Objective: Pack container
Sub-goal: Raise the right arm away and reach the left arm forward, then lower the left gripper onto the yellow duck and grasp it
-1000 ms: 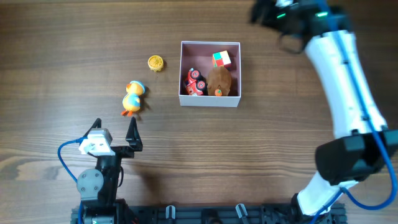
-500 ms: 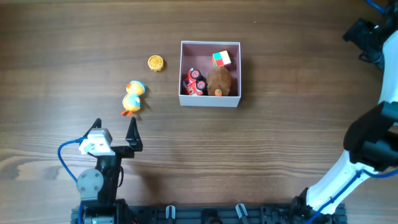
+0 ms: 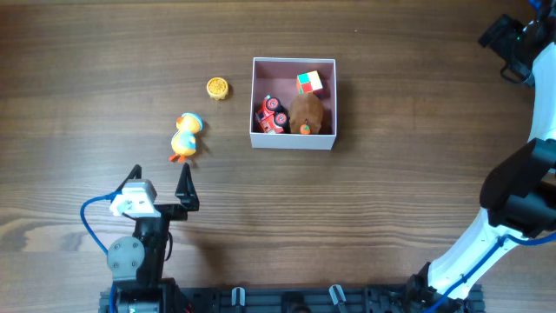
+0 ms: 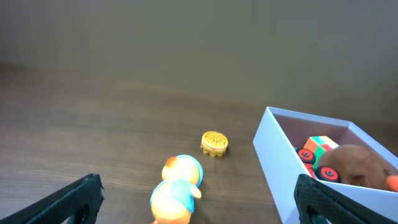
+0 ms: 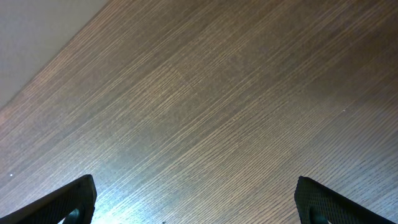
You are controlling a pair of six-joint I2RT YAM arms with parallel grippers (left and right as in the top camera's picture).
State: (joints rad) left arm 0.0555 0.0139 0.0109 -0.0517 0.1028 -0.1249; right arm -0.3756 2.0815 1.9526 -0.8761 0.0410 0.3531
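Observation:
The container [image 3: 293,140], a white-walled square box with a pink inside, stands at the table's middle. It holds a red toy car [image 3: 271,116], a brown plush [image 3: 308,113] and a coloured cube [image 3: 309,83]. An orange duck with a blue cap [image 3: 185,136] and a yellow round piece [image 3: 217,88] lie on the table left of it. My left gripper [image 3: 161,184] is open and empty, just short of the duck [image 4: 177,190]. My right gripper [image 3: 502,52] is open and empty at the far right back corner, over bare wood [image 5: 199,93].
In the left wrist view the container's white wall [image 4: 273,155] is at the right and the yellow piece [image 4: 214,143] lies beyond the duck. The right arm's white link [image 3: 543,104] runs along the table's right edge.
My right arm has swung from the back near the container out to the far right edge. The left arm and the toys have not moved.

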